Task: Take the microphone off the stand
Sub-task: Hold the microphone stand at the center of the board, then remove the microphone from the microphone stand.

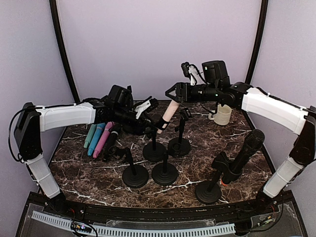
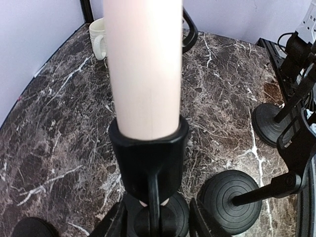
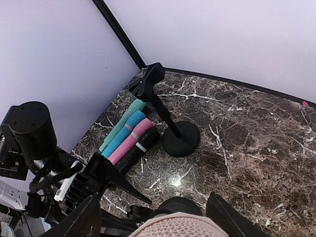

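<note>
pink microphone (image 1: 170,111) sits tilted, head uppermost, in the clip (image 2: 148,158) of its stand (image 1: 154,150) near the middle of the table (image 1: 74,168). left gripper (image 2: 155,219) is low at the clip, one finger on each side of it; cannot tell whether they press it or stand just clear. right gripper (image 3: 158,217) straddles the microphone's mesh head, jaws apart with a gap showing on one side, nothing gripped; four loose microphones (image 1: 101,138) lie by the table's left edge.
</note>
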You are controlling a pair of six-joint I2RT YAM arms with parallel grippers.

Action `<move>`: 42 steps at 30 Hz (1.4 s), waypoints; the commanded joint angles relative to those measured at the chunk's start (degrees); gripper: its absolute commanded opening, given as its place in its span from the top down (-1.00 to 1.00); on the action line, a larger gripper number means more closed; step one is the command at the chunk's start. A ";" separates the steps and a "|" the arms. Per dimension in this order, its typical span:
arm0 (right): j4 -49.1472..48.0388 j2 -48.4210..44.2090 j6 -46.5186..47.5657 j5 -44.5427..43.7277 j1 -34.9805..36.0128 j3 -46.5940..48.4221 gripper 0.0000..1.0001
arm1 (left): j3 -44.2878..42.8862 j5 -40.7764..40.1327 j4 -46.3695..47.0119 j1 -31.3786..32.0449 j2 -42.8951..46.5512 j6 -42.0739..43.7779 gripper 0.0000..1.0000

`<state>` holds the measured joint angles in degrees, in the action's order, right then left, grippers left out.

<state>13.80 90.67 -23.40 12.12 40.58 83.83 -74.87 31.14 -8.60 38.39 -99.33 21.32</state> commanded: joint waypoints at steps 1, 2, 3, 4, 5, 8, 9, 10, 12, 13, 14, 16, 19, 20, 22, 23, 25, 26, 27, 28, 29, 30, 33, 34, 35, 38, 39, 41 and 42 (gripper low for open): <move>-2.90 0.81 -0.55 0.76 -0.07 2.43 -0.36 | 0.05 -2.03 2.76 1.15 0.12 1.57 0.15; -2.95 0.89 -0.58 0.82 -0.07 2.54 -0.30 | 0.11 -2.24 2.78 1.24 0.06 1.76 0.23; -2.93 0.98 -0.55 0.88 -0.06 2.70 -0.24 | 0.26 -2.36 2.79 1.42 0.08 1.87 0.27; -2.94 1.00 -0.55 0.91 -0.06 2.86 -0.17 | 0.34 -2.58 2.80 1.51 0.14 2.12 0.37; -2.96 1.04 -0.56 0.84 -0.06 2.97 -0.09 | 0.58 -2.71 2.84 1.62 0.15 2.31 0.43; -3.06 0.85 -0.42 0.16 -0.07 3.09 0.21 | 1.13 -3.52 2.59 1.83 0.38 3.10 0.71; -3.19 0.73 -0.37 -0.07 -0.06 3.05 0.31 | 1.22 -3.62 2.48 1.87 0.43 3.32 0.76; -3.37 0.51 -0.34 -0.25 -0.06 2.97 0.39 | 1.39 -3.62 2.26 1.91 0.49 3.60 0.85; -3.97 0.03 0.06 -0.30 -0.06 2.76 0.54 | 1.66 -3.71 1.90 2.07 0.69 3.94 0.95; -4.41 -0.38 0.64 -0.18 0.02 2.54 0.59 | 1.75 -3.76 1.73 2.11 0.77 4.10 1.00; -4.87 -0.79 1.43 0.13 0.03 2.30 0.63 | 1.86 -3.92 1.39 2.12 0.79 4.37 1.00; -5.29 -1.65 3.18 0.68 0.03 1.98 0.72 | 2.03 -3.93 1.05 2.12 0.78 4.62 1.00; -4.33 -2.85 5.97 0.80 0.03 1.99 0.88 | 1.98 -3.68 0.48 2.21 0.71 5.02 1.00; -3.65 -3.21 6.71 0.83 0.03 2.22 0.91 | 1.89 -3.65 0.16 2.15 0.67 5.08 1.00; -2.50 -3.97 8.25 1.82 0.03 2.61 0.97 | 1.84 -3.41 -0.07 2.16 0.59 5.20 1.00; -2.48 -4.36 9.15 2.92 -0.05 2.61 0.98 | 1.84 -3.31 -0.17 2.19 0.52 5.28 1.00; -3.97 -5.69 10.24 6.89 -0.15 1.65 1.00 | 1.72 -3.31 -0.45 2.19 0.22 5.45 1.00; -5.10 -6.58 10.56 8.44 -0.23 0.47 1.00 | 1.69 -3.29 -0.63 2.21 0.02 5.47 1.00; -6.15 -7.37 10.69 10.12 -0.38 -0.26 1.00 | 1.56 -3.30 -0.87 2.21 -0.12 5.48 1.00; -7.03 -8.13 10.69 11.37 -0.59 -0.81 1.00 | 1.52 -3.29 -0.97 2.15 -0.26 5.48 1.00; -7.78 -8.77 10.43 12.23 -0.90 -1.31 1.00 | 1.38 -3.26 -1.15 2.18 -0.30 5.48 1.00; -8.61 -9.31 9.90 12.87 -1.31 -1.69 1.00 | 1.34 -3.27 -1.24 2.21 -0.44 5.48 1.00; -10.27 -10.30 7.40 14.00 -3.01 -2.35 1.00 | 1.31 -3.52 -1.60 2.43 -0.70 5.60 1.00; -10.57 -10.55 6.51 14.13 -3.76 -2.36 1.00 | 1.31 -3.91 -1.69 2.50 -0.82 5.82 1.00; -10.83 -10.71 5.72 14.00 -4.24 -2.31 1.00 | 1.31 -4.03 -1.79 2.68 -0.92 5.87 1.00; -11.20 -11.04 4.19 13.02 -4.92 -2.03 1.00 | 1.37 -4.47 -1.84 2.88 -1.04 6.10 1.00; -11.41 -11.20 3.83 12.82 -4.97 -2.08 1.00 | 1.38 -4.53 -1.88 2.91 -1.04 6.10 1.00; -11.43 -11.38 3.32 12.34 -5.19 -1.92 1.00 | 1.39 -4.73 -1.94 2.99 -1.13 6.22 1.00; -11.43 -11.56 3.20 12.05 -5.30 -1.92 1.00 | 1.39 -4.93 -2.03 3.04 -1.13 6.33 1.00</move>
<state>13.10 84.84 -16.16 21.71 36.56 80.20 -74.65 29.34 -3.97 41.80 -99.33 25.32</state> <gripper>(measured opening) 0.436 0.235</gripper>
